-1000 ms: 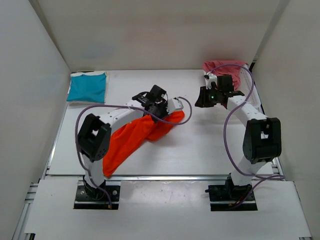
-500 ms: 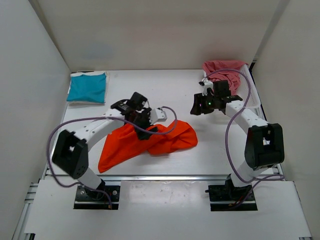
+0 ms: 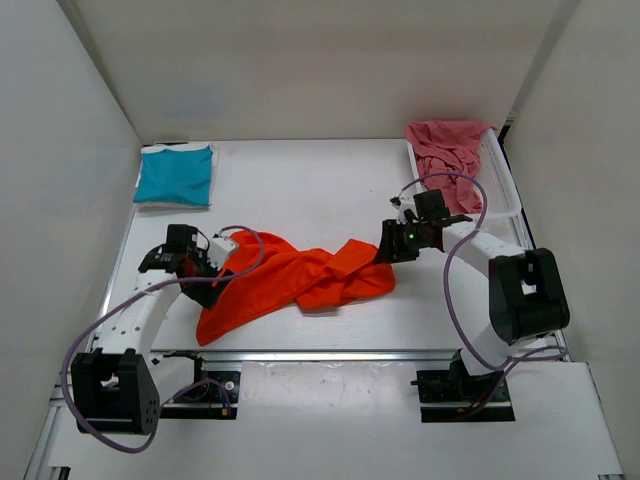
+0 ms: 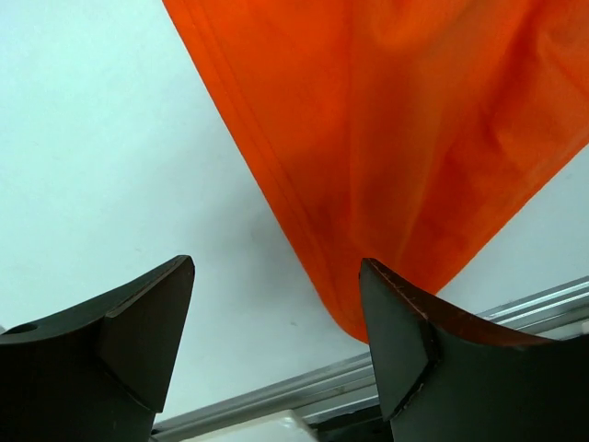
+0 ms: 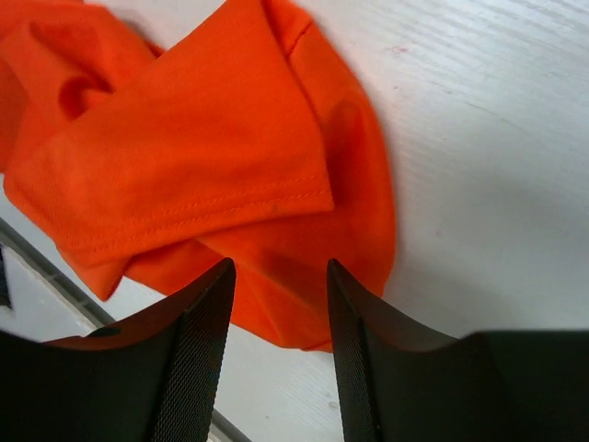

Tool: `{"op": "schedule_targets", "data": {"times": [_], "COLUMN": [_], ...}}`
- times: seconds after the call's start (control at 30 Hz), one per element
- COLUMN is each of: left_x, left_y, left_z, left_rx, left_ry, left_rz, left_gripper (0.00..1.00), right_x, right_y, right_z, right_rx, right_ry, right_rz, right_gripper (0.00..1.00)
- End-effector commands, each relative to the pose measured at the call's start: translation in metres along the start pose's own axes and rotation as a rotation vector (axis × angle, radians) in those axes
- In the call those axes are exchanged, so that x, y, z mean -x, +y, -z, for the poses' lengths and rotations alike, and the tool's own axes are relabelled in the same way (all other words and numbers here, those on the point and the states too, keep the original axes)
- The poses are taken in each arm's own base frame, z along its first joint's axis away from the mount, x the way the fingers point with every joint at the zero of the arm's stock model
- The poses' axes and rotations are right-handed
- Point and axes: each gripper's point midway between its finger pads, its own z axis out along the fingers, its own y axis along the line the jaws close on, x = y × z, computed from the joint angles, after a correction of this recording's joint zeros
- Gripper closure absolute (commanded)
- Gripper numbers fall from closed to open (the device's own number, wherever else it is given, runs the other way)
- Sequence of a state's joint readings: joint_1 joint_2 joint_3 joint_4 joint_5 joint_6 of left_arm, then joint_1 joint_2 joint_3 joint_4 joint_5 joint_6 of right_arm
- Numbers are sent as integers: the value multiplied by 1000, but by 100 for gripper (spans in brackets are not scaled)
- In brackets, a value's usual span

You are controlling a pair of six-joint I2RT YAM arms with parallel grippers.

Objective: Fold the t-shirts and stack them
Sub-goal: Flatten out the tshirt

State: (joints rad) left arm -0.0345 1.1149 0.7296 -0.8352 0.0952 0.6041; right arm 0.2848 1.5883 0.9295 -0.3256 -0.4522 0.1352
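Hovering low, both arms reach inward over the crumpled orange t-shirt (image 3: 300, 281) on the table (image 3: 300, 190). The left gripper (image 4: 276, 276) is spread wide above its near-left hem and the right gripper (image 5: 281, 269) is parted over its right edge, neither holding anything.

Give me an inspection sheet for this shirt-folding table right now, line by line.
Surface: white table, metal rail at near edge.
Job's things: orange t-shirt crumpled at centre; teal t-shirt folded far left on white cloth; pinkish-red t-shirt heaped in white mesh basket.
Clutter: that basket, far right.
Grippers: left gripper open beside orange hem; right gripper open above its other end.
Cables: purple cables loop off both arms.
Surroundings: plain white walls.
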Motion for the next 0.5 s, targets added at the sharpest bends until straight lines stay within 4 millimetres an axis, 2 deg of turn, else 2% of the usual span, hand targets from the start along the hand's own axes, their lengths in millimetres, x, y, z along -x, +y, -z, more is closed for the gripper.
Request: {"op": "schedule_targets", "data": {"times": [0.0, 0.1, 0.23, 0.3, 0.33, 0.47], "left_x": [8, -6, -29, -31, -34, -38], "left_y": [8, 10, 20, 19, 20, 28], "left_z": [6, 4, -3, -9, -13, -21], "left_rx": [92, 113, 146, 143, 155, 166], "left_ry": [-84, -65, -5, 15, 41, 74], "left_rz": [79, 113, 160, 145, 144, 156], "left_gripper": [17, 17, 16, 16, 17, 16], "right_x": [33, 47, 48, 45, 51, 50], "right_y": [-3, 1, 2, 8, 5, -5], "right_z": [-2, -6, -18, -22, -21, -21], "right_rx": [42, 73, 99, 116, 113, 113], "right_ry": [-68, -86, -73, -53, -63, -49], "right_rz": [-87, -65, -95, -83, -100, -124], "right_gripper": [50, 50, 50, 52, 53, 52]}}
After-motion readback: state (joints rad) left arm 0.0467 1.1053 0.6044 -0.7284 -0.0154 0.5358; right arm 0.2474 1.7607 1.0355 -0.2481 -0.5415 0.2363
